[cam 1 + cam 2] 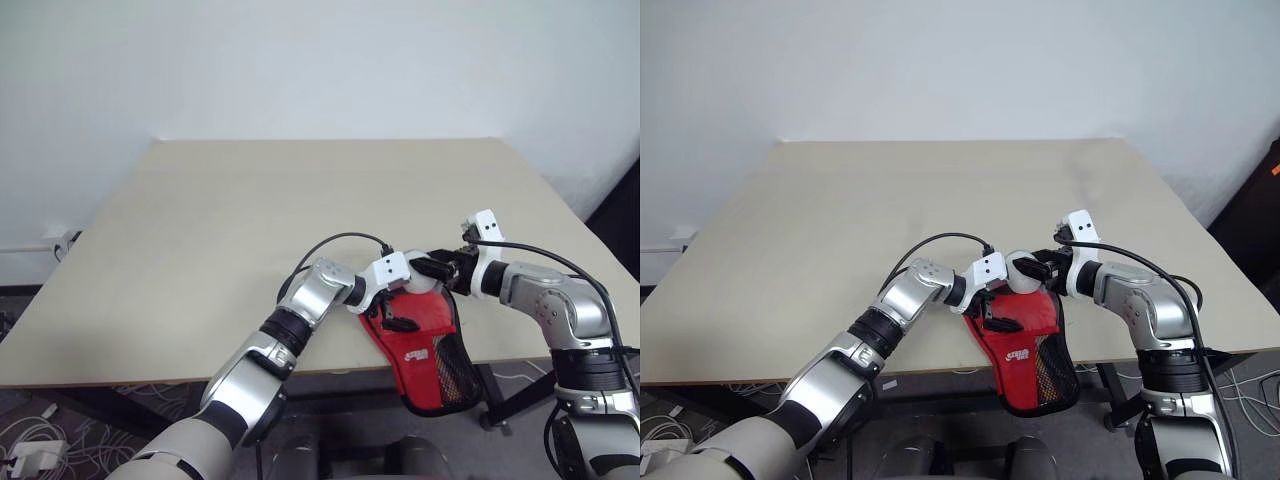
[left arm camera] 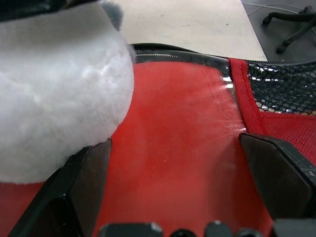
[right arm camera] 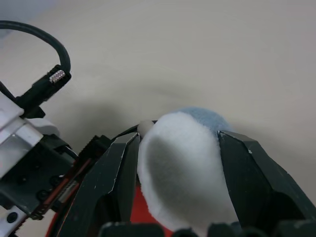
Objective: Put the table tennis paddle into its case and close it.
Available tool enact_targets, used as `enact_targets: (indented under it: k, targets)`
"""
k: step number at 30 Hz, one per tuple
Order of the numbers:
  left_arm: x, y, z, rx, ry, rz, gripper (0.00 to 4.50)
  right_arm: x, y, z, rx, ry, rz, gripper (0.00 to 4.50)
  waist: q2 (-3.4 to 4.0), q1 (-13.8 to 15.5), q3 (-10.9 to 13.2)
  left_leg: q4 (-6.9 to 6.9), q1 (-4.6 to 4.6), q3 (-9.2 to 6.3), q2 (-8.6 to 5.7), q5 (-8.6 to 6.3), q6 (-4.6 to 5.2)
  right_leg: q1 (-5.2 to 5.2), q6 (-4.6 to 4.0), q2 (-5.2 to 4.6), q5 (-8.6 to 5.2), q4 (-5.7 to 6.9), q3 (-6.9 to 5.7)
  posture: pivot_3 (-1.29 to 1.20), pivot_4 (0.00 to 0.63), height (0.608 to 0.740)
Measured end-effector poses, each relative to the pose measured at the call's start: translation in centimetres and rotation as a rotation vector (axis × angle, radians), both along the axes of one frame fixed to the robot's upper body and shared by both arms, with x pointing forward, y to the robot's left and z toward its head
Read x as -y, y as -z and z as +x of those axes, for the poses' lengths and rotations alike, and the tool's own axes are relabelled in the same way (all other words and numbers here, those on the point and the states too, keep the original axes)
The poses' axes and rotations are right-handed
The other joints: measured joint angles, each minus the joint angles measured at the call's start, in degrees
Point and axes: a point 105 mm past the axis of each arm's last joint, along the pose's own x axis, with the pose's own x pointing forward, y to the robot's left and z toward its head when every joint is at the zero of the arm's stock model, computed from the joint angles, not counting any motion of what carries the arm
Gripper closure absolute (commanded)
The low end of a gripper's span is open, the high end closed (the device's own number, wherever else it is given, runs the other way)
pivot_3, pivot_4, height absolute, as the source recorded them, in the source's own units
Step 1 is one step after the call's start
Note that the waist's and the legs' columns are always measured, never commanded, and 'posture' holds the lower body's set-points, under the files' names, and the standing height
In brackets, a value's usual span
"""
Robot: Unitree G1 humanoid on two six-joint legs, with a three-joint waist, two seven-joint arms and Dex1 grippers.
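Observation:
The case (image 1: 425, 370) is red with a black mesh end and hangs over the front edge of the table (image 1: 250, 220). In the left wrist view its red face (image 2: 182, 148) shows under a clear panel, beside the mesh (image 2: 286, 89). My left gripper (image 1: 393, 312) is open, one finger (image 2: 84, 173) on each side of that face, close above it. My right gripper (image 1: 432, 270) is part open around a white fluffy ball with a blue patch (image 3: 182, 168) at the case's upper end, right next to the left gripper. The table tennis paddle is hidden; I cannot tell whether it lies inside the case.
The beige table stretches wide and bare behind both arms, up to a white wall. An office chair's base (image 2: 291, 24) stands on the floor beside the table. Cables and a plug strip (image 1: 30, 445) lie on the floor at the left.

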Motion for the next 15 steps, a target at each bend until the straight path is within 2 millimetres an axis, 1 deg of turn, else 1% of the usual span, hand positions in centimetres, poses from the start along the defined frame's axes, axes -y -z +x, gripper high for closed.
enact_targets:
  k: [7, 15]
  targets:
    - [0.0, 0.0, 0.0, 0.003, 0.0, 0.002, 0.0, -0.5, 1.2, 0.8, -0.074, 0.012, -0.005, 1.8, 0.02, -0.01, -0.06, 0.01, 0.04, -0.01, 0.01, -0.04, -0.08, 0.06, -0.02, 0.0, 0.02, 0.0, -0.02, 0.0, 0.0, 0.724]
    - [-0.1, 0.1, 0.0, 0.0, -0.004, 0.006, 0.0, -0.6, 1.8, 0.6, -0.091, -0.014, -0.038, 1.8, 0.04, -0.1, -0.19, 0.01, 0.11, 0.0, 0.05, -0.09, -0.14, 0.11, 0.02, 0.02, -0.01, -0.02, -0.02, 0.0, 0.0, 0.724]
